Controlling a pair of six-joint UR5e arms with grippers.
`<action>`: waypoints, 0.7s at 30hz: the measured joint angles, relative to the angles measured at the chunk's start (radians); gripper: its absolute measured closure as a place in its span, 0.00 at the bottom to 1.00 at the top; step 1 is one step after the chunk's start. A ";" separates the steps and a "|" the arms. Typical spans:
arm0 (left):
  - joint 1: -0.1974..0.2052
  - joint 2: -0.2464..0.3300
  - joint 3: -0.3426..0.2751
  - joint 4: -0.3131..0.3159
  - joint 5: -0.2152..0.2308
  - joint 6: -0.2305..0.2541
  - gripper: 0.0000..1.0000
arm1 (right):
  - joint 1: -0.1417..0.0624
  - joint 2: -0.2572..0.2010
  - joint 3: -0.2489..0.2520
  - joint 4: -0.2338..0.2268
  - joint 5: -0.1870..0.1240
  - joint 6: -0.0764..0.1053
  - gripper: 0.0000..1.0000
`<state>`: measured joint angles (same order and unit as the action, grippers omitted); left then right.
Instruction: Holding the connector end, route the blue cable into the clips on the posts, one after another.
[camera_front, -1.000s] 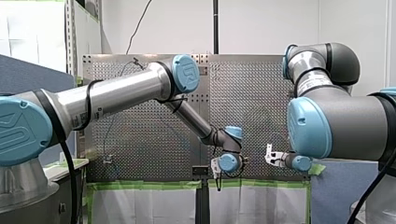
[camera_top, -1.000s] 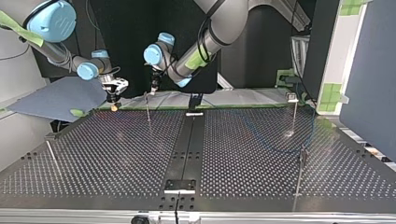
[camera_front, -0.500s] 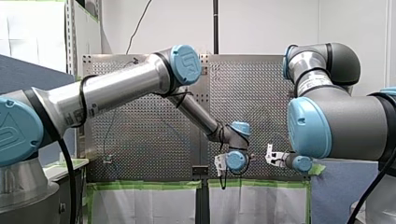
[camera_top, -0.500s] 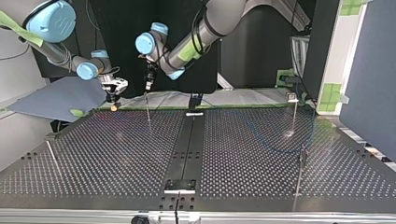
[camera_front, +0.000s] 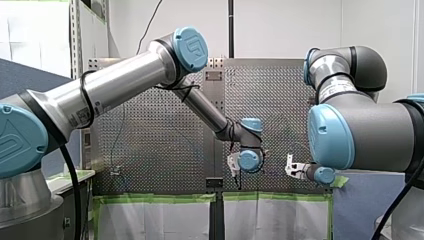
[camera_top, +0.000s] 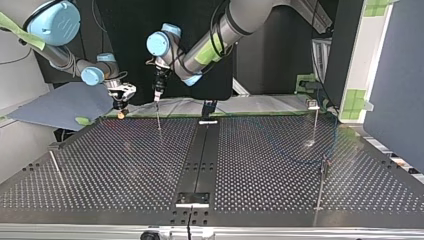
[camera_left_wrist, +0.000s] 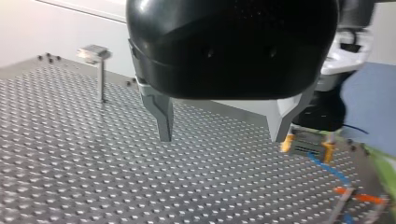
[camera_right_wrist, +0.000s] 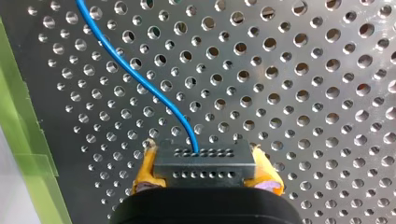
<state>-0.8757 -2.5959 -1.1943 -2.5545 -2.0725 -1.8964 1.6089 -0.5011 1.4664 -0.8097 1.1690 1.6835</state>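
Observation:
The blue cable (camera_right_wrist: 140, 79) runs over the perforated table into a small grey connector (camera_right_wrist: 203, 163). My right gripper (camera_right_wrist: 205, 170) is shut on that connector with its yellow pads (camera_right_wrist: 147, 172). In the top view my right gripper (camera_top: 121, 106) hangs at the table's far edge, at the view's left. My left gripper (camera_left_wrist: 222, 135) is open with nothing between its metal fingers (camera_left_wrist: 163, 121). It hovers just above a thin post (camera_top: 158, 114) next to my right gripper. From the left wrist, the connector (camera_left_wrist: 306, 144) and cable (camera_left_wrist: 327, 168) lie beside it.
More thin posts stand on the table: one at the top view's left edge (camera_top: 56, 167) and two at its right (camera_top: 316, 122) (camera_top: 322, 185). A black strip (camera_top: 200, 155) runs down the middle. Green tape (camera_right_wrist: 23, 140) lines the table's edge near my right gripper.
My left arm raised its elbow and carried its open gripper toward the top view's left, ending over the thin post. My right arm and the connector stayed put.

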 joint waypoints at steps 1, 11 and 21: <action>0.003 0.011 -0.011 0.006 0.000 0.003 0.00 | 0.000 0.000 0.000 -0.001 0.000 0.001 1.00; 0.024 0.105 -0.106 -0.029 -0.030 -0.031 0.00 | -0.002 0.000 0.000 0.001 0.000 0.004 1.00; 0.039 0.199 -0.199 -0.090 -0.023 -0.054 0.00 | -0.002 0.000 0.000 0.001 0.000 0.006 1.00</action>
<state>-0.8371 -2.3969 -1.3934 -2.6448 -2.0950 -1.9505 1.6068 -0.5008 1.4660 -0.8083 1.1691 1.6896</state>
